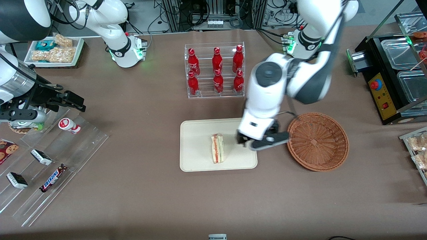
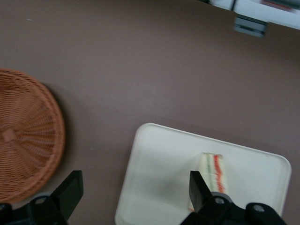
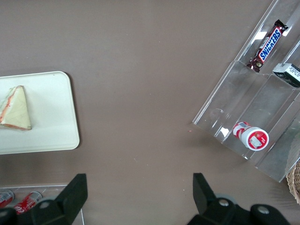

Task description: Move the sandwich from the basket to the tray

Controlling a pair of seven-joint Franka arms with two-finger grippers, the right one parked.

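The sandwich (image 1: 217, 148) (image 2: 213, 173) (image 3: 14, 108), a pale wedge with red and pink filling, lies on the cream tray (image 1: 196, 133) (image 2: 159, 164) (image 3: 51, 117), near its middle. My left gripper (image 1: 259, 141) (image 2: 135, 183) hangs open above the tray's end that faces the basket, holding nothing. One finger (image 2: 199, 187) is over the tray beside the sandwich. The other finger (image 2: 70, 190) is over bare table between tray and basket. The woven reddish-brown basket (image 1: 318, 141) (image 2: 23, 140) sits beside the tray, toward the working arm's end, and has nothing in it.
A clear rack of red bottles (image 1: 215, 70) stands farther from the front camera than the tray. A stepped acrylic shelf (image 1: 50, 160) with snack bars lies toward the parked arm's end. A black machine (image 1: 387, 83) stands toward the working arm's end.
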